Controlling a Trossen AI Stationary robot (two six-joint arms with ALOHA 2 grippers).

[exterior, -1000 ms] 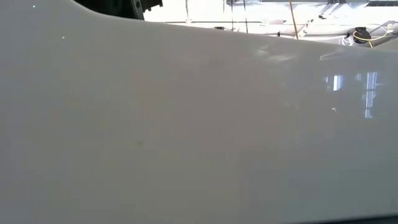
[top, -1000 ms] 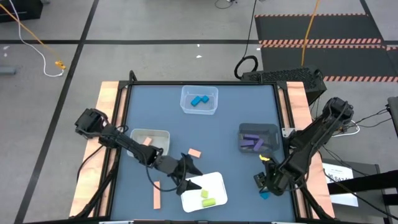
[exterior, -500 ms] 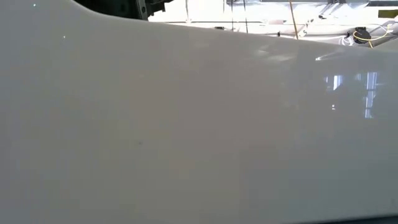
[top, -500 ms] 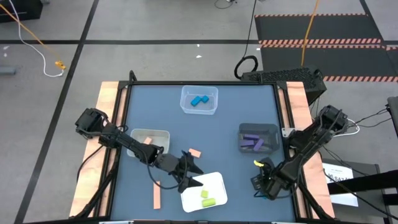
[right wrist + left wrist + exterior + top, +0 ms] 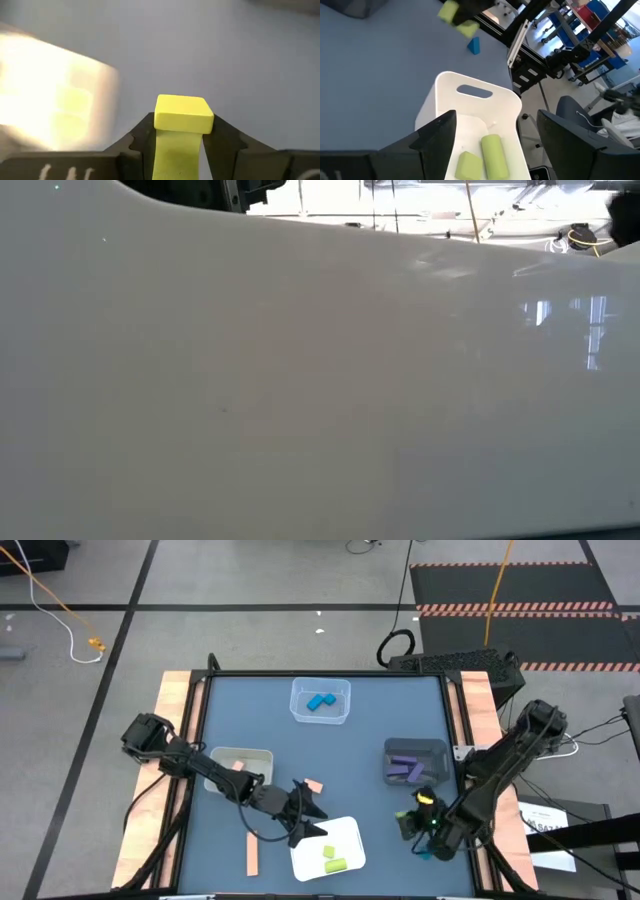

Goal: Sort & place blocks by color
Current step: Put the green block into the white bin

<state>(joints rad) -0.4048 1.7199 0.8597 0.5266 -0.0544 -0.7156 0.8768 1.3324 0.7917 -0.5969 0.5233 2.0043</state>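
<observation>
Yellow-green block [image 5: 182, 116] sits clamped between my right gripper [image 5: 424, 815] fingers, lifted off the blue table [image 5: 370, 750] near the right front edge. I read this as mid-carry: the white tray [image 5: 350, 837] already holds two yellow-green pieces [image 5: 485, 157], so it is the likely destination for this colour. The block is a short bar with a square end face, matte, its edges slightly rounded; the jaws grip its two long sides, leaving the top end exposed.

My left gripper [image 5: 300, 812] is parked just beside the white tray, fingers spread and empty, pointing at the tray's contents.

Sorted so far, judged from the layout:
- blue blocks [image 5: 319, 701] in the clear bin [image 5: 320, 715] at the far side;
- purple blocks [image 5: 405, 768] in the grey bin [image 5: 442, 755];
- a tan piece [image 5: 238, 767] in the bin at left.

Unsorted: a tan block [image 5: 313, 785] and a tan bar [image 5: 252, 855] on the table, plus a small blue block [image 5: 474, 45] near the right gripper.

The low view is blocked by a pale surface.
</observation>
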